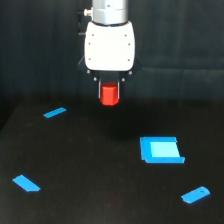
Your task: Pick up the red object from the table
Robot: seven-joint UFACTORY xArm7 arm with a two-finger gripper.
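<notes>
Tool clamped on small red-orange stubby block, held clear above matte black worktop. Lift looks mostly done. Raise straight, slow, no tilt; keep squeeze steady. Square flat blue piece below, toward exterior view's right of block: no obstruction.

The table looks matt black with a faint sheen; the red object smooth plastic; the gripper housing glossy white.
</notes>
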